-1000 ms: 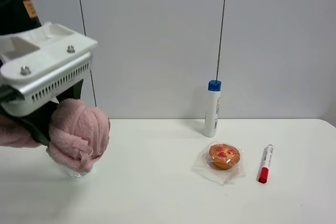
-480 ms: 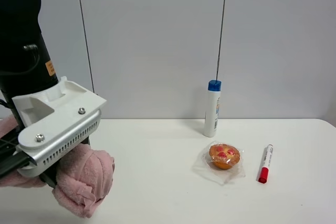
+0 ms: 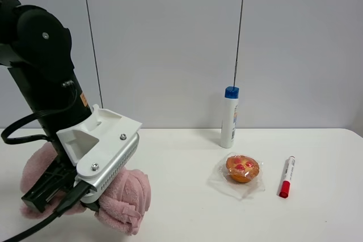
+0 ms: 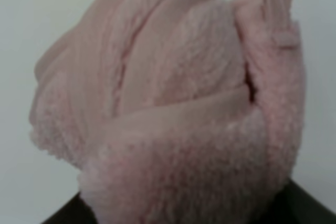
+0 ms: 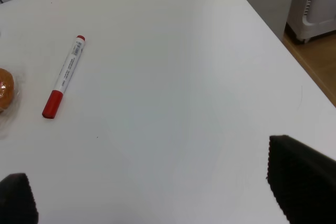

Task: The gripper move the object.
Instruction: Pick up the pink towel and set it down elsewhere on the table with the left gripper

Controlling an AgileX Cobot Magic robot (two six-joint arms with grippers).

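Note:
A pink rolled towel (image 3: 123, 199) is in my left gripper (image 3: 102, 199), which is shut on it at the front left of the white table (image 3: 181, 208). The towel's lower end is down near the table top. In the left wrist view the towel (image 4: 173, 108) fills the picture and only dark bits of the fingers (image 4: 307, 205) show under it. My right gripper (image 5: 157, 198) is open and empty above bare table; it is out of the exterior high view.
A white bottle with a blue cap (image 3: 229, 117) stands at the back. A wrapped orange muffin (image 3: 242, 169) and a red marker (image 3: 287, 177) lie right of centre. The marker (image 5: 64, 76) also shows in the right wrist view, with the table's edge (image 5: 273, 35) nearby.
My left arm has come down and moved right with the towel, from a little higher at the left edge to near the table top. The other objects have not moved.

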